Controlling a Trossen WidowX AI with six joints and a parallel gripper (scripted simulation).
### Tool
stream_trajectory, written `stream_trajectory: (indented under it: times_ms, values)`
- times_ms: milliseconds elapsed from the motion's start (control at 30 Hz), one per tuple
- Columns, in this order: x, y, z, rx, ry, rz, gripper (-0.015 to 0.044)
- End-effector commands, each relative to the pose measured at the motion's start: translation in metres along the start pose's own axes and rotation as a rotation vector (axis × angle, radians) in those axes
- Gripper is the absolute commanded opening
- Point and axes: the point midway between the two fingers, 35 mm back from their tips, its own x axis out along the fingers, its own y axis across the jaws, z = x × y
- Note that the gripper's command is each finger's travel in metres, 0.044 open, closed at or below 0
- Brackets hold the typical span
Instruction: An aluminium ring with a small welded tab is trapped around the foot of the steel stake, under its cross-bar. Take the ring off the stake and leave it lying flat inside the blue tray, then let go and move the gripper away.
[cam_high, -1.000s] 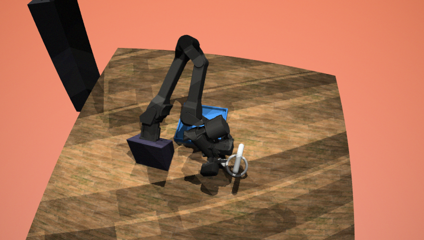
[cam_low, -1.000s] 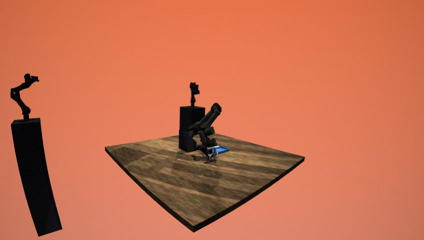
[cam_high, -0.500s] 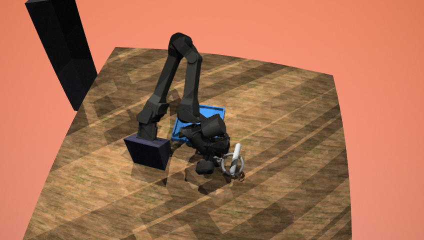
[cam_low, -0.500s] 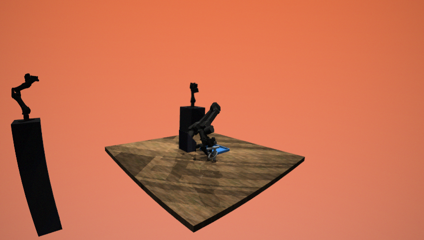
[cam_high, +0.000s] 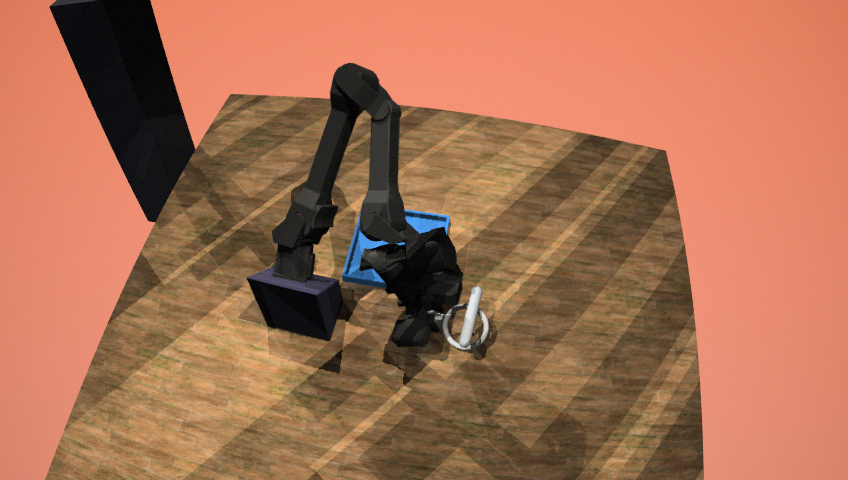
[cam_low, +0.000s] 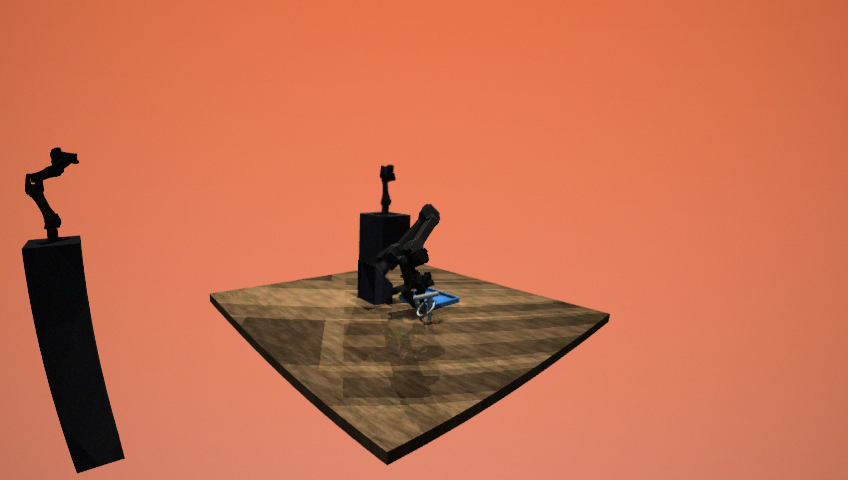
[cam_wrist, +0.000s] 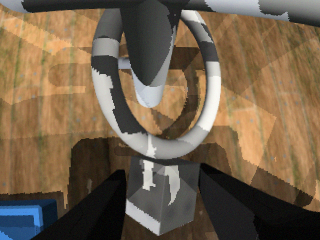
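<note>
One ring (cam_high: 448, 336) (cam_low: 418, 311) (cam_wrist: 213, 95), its tab clenched in the tool (cam_high: 437, 317) (cam_wrist: 162, 174), likely needs tilting past the cross-bar (cam_high: 470, 315) (cam_low: 426, 295) (cam_wrist: 240, 11), well inside the surface's edges (cam_high: 684, 249) (cam_low: 499, 390).

- The place resembles a bare robotics lab.
- Robot arms (cam_low: 52, 172) (cam_low: 385, 187) stand on dark pedestals (cam_low: 59, 350) (cam_low: 370, 228).
- Another arm (cam_high: 385, 148) (cam_low: 421, 234) reaches over a wood-grain surface (cam_high: 571, 309) (cam_low: 380, 428).
- Plain orange surrounds everything.
</note>
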Motion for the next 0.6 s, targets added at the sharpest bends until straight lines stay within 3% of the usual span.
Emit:
stream_trajectory:
  times_ms: [0,567]
  values:
    - [-0.0004,0.0001,0.0063,-0.009,0.017,-0.004,0.0000]
    - [-0.0045,0.0037,0.0146,-0.007,0.129,-0.011,0.0000]
